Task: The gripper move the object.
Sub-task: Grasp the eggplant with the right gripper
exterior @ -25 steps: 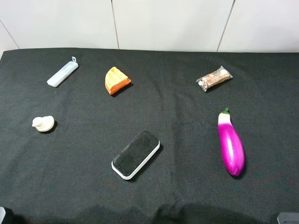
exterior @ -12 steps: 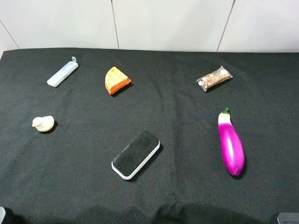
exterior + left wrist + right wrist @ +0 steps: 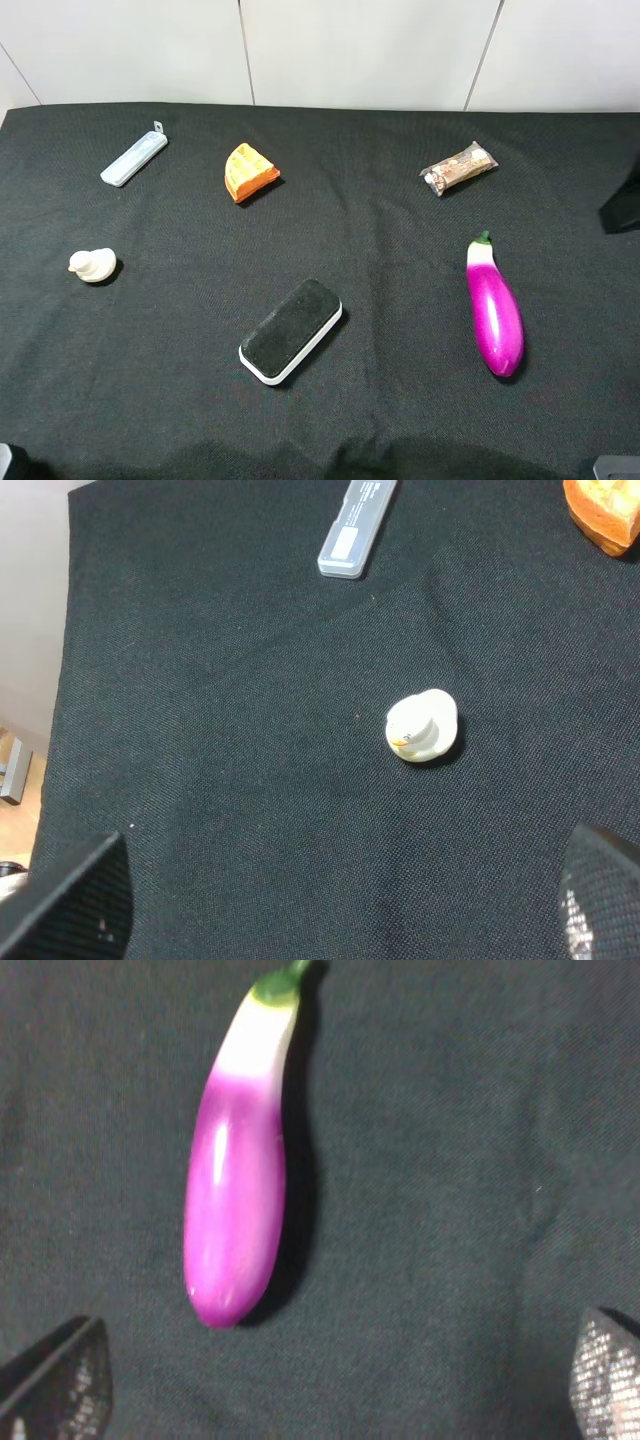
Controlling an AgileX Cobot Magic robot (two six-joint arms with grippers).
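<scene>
Tabletop point(image 3: 380, 250): black woven cloth carrying six loose things, all well apart from one another.
Right gripper point(image 3: 328, 1375): fingers spread wide with nothing between them, hanging above the toy eggplant point(image 3: 235, 1210). In the high view only a dark sliver of this arm shows, at the 3 o'clock edge.
Left gripper point(image 3: 335, 895): fingers likewise apart and empty, over the duck's side of the tabletop.
Toy eggplant point(image 3: 494, 315): lying flat at about 4 o'clock from the tabletop's middle, green stem toward 12, touching nothing.
Handling: probably light and rigid (the sheen reads as smooth plastic), so slippery and apt to roll. The best hold looks to be across the thick purple belly, fingers square to its length, not on the tapered whitish neck.
Eraser point(image 3: 291, 331): black-and-white, at 7 o'clock.
Slim blue case point(image 3: 133, 160): at 10 o'clock.
Wrapped snack bar point(image 3: 459, 168): at 1 o'clock.
Orange wedge point(image 3: 250, 172): at 11 o'clock.
White toy duck point(image 3: 92, 265): at 9 o'clock.
</scene>
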